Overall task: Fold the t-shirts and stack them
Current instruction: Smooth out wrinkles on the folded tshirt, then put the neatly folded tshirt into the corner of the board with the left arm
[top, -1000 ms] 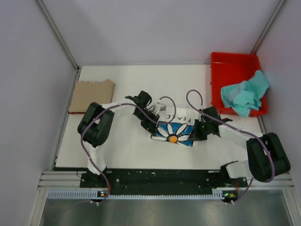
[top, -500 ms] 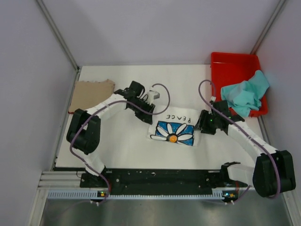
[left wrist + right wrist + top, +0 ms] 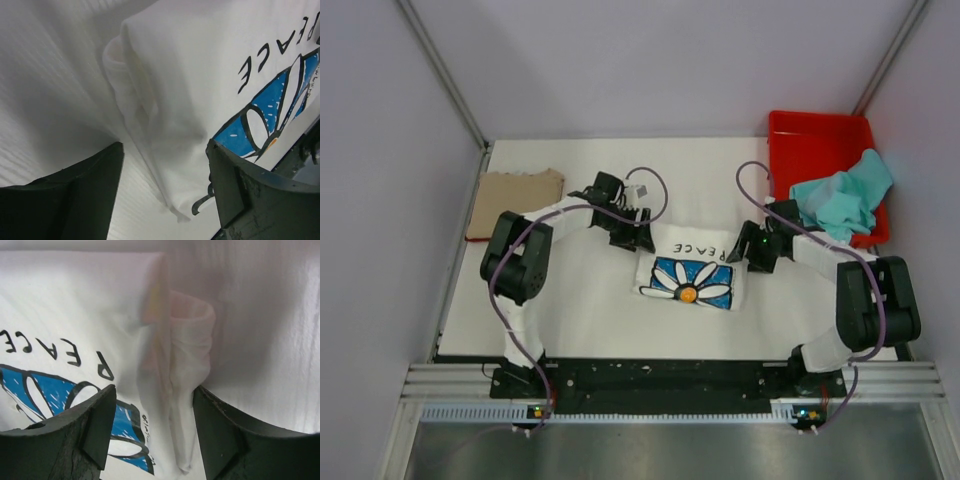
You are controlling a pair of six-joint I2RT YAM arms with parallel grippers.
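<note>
Top external: white daisy shirt (image 3: 688,270) folded on surface (image 3: 580,315), lying between both tools. Left tool (image 3: 165,150) fingers apart, straddling bunched side edge. Right tool (image 3: 153,390) likewise apart over opposite rolled edge. Nothing pinched. Advice: lower both evenly, catch every layer, close together, else fold slips.

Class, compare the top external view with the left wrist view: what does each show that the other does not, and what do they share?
Only the top external view shows the tan shirt and the teal shirt in the red bin. Only the left wrist view shows the bunched side edge of the white shirt between the open fingers of the left gripper. Both show the daisy print and PEACE.
</note>
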